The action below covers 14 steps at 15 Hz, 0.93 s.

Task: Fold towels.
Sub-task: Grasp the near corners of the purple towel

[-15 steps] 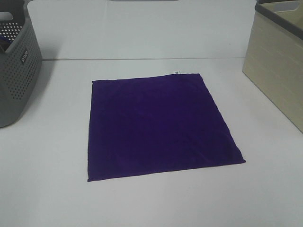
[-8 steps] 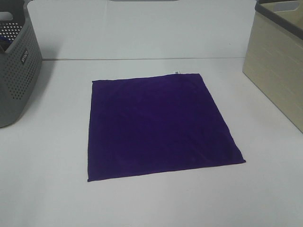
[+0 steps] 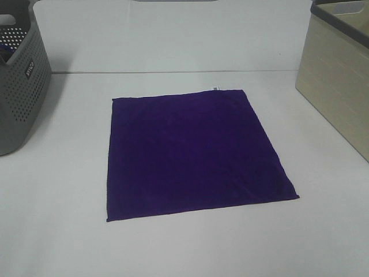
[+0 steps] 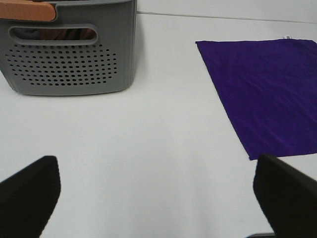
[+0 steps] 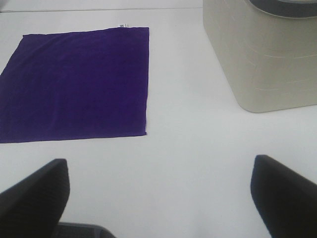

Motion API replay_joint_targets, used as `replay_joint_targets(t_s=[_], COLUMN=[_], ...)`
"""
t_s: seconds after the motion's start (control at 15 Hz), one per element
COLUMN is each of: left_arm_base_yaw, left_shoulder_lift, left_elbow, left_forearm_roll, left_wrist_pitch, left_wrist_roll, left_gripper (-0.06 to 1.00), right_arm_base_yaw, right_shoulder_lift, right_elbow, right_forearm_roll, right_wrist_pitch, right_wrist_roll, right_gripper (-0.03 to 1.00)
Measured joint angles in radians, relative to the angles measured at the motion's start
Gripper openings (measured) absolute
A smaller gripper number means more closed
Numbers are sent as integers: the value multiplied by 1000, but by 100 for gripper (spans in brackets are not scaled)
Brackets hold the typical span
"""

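Note:
A deep purple towel (image 3: 193,153) lies flat and unfolded in the middle of the white table (image 3: 173,248). A small white tag (image 3: 215,88) sits on its far edge. The towel also shows in the left wrist view (image 4: 267,99) and in the right wrist view (image 5: 74,84). My left gripper (image 4: 158,198) is open and empty over bare table, to the left of the towel. My right gripper (image 5: 158,198) is open and empty over bare table, to the right of the towel. Neither gripper shows in the exterior high view.
A grey perforated basket (image 3: 17,86) stands at the far left of the table; it also shows in the left wrist view (image 4: 69,54) with an orange handle. A beige bin (image 3: 340,75) stands at the right edge and shows in the right wrist view (image 5: 262,54).

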Motion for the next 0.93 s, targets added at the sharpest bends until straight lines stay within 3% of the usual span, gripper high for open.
replay_joint_targets(t_s=[0.47, 0.6, 0.73, 0.93], left_arm_base_yaw=[0, 0, 0, 0], left_shoulder_lift=[72, 219, 485, 901], left_elbow=[-19, -96, -238, -352], left_forearm_roll=[-15, -19, -19, -55], left_wrist_pitch=[14, 60, 110, 71], left_wrist_roll=[0, 0, 15, 102], left_gripper=[99, 99, 99, 99], right_arm_base_yaw=[0, 0, 0, 0], right_shoulder_lift=[30, 184, 495, 939], right_elbow=[-31, -110, -267, -437], right_forearm_roll=[31, 35, 44, 150], right_wrist_pitch=[18, 63, 111, 47], right_wrist_roll=[2, 9, 3, -127], right_gripper=[96, 96, 96, 95])
